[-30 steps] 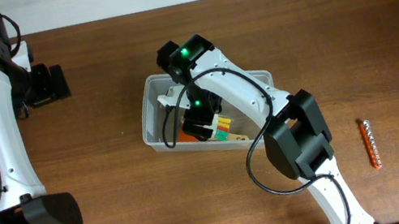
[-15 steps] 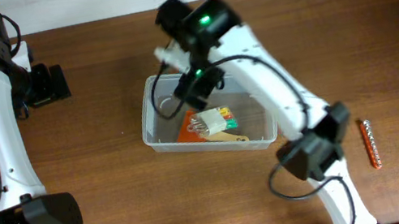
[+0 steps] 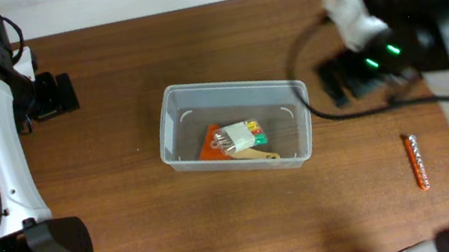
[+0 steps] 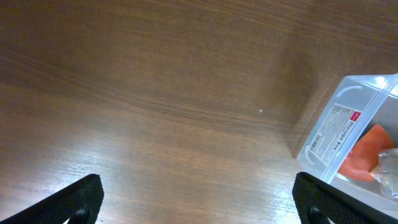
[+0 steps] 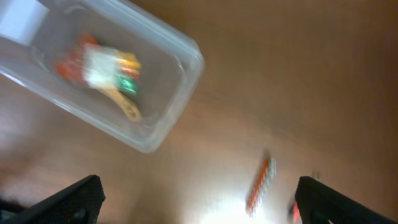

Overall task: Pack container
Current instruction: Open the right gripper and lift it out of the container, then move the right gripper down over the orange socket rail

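On my overhead feed the container sits just left of centre on the wooden table, slightly skewed, with its long side running left to right. Lying in it I can see an orange packet, a clear bundle with yellow, red and green pieces on top of that, and a tan wooden piece toward its lower wall. The left gripper is in the upper left of the frame, well apart from the container. Its wrist camera shows both fingertips spread wide at the bottom corners with only bare wood between them, and a labelled corner of the container at the right edge. The right gripper is in the upper right, just past the container's right end; arm and wrist are blurred there. Its wrist camera is blurred too, but the two fingertips stand far apart at the bottom corners with nothing between them. An orange strip of bits lies on the table at the lower right, well apart from the container.
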You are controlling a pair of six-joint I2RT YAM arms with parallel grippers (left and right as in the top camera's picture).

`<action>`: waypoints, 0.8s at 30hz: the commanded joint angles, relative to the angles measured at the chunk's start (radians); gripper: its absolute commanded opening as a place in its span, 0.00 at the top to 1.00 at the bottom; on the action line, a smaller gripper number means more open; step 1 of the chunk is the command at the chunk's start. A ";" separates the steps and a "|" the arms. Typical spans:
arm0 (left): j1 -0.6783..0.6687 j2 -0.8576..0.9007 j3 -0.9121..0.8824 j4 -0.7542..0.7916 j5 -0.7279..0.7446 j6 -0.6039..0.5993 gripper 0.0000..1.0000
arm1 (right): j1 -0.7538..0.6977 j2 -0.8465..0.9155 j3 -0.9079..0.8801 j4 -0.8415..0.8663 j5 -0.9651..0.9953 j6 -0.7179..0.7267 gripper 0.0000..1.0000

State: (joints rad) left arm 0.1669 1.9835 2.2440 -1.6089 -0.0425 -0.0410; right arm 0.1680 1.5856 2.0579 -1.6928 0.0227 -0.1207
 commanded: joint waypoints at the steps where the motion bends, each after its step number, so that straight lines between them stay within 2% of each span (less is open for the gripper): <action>1: 0.006 -0.004 0.009 -0.001 -0.007 0.012 0.01 | -0.121 -0.082 -0.234 -0.006 -0.021 0.048 0.01; 4: 0.006 -0.004 0.009 -0.001 -0.007 0.012 0.01 | -0.216 -0.145 -0.395 0.004 -0.044 0.051 0.01; 8: 0.006 -0.004 0.009 -0.001 -0.007 0.012 0.01 | -0.299 -0.164 -0.491 0.041 -0.072 0.051 0.01; 13: 0.006 -0.004 0.009 -0.001 -0.007 0.012 0.01 | -0.328 -0.140 -0.507 0.084 -0.071 0.051 0.01; 17: 0.006 -0.004 0.009 -0.001 -0.007 0.012 0.01 | -0.328 -0.130 -0.507 0.212 -0.055 0.048 0.01; 24: 0.006 -0.004 0.009 -0.001 -0.007 0.012 0.01 | -0.328 -0.128 -0.507 0.383 0.106 0.047 0.01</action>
State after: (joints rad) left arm 0.1669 1.9835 2.2436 -1.6089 -0.0422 -0.0410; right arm -0.1547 1.4578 1.5528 -1.3396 0.0124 -0.0784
